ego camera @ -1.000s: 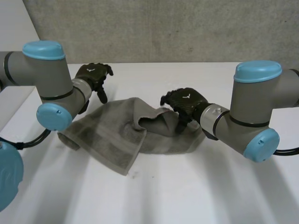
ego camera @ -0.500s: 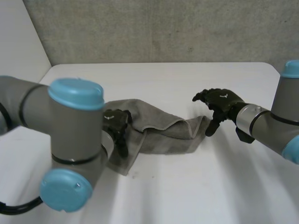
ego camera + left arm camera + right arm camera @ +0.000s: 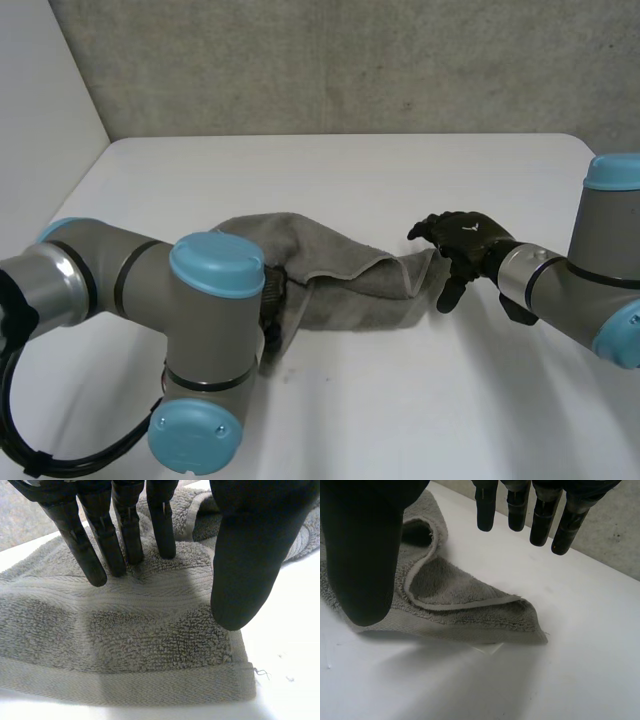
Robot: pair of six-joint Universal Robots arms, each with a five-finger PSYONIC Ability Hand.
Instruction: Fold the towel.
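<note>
A grey towel [image 3: 340,278] lies crumpled and partly folded over itself in the middle of the white table. My left hand [image 3: 273,300] is mostly hidden behind its own arm, at the towel's near left part. In the left wrist view its straight fingers [image 3: 125,530] rest on the towel [image 3: 130,645] a little in from a hemmed corner, with the thumb apart above the cloth. My right hand [image 3: 462,243] hovers open just off the towel's right end. In the right wrist view the thumb [image 3: 365,550] and fingers are spread above a doubled-over corner of the towel [image 3: 465,597].
The left arm's elbow [image 3: 205,350] stands large over the table's near left. Bare white table [image 3: 420,400] stretches in front of and to the right of the towel. A grey wall [image 3: 330,60] runs behind the table's far edge.
The right hand let go of the towel's middle, drew away to the right and opened. The left arm swung in over the near left, and its hand came down onto the towel.
</note>
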